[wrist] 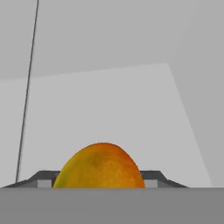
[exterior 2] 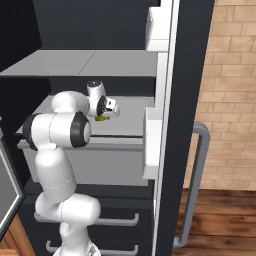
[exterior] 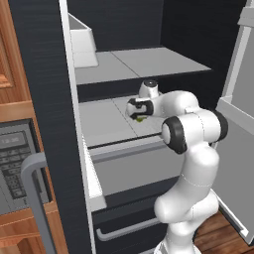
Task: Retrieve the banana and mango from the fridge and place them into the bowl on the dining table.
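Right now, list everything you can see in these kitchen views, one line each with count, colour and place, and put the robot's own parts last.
fridge: one, black, doors open, the arm reaching inside
shelves: two in view, grey-white, inside the fridge
mango: one, orange-yellow with some green, on the lower shelf between the end effector fingers
door bins: white, on the inner side of the fridge doors
drawers: two, dark with silver bar handles, below the shelves
door handles: two, grey bars, one on each door
microwave: one, silver, set in the wooden cabinets left of the fridge
brick wall: tan, right of the fridge
floor: brown wood
arm: one, white with dark joints
end effector: one, around the mango
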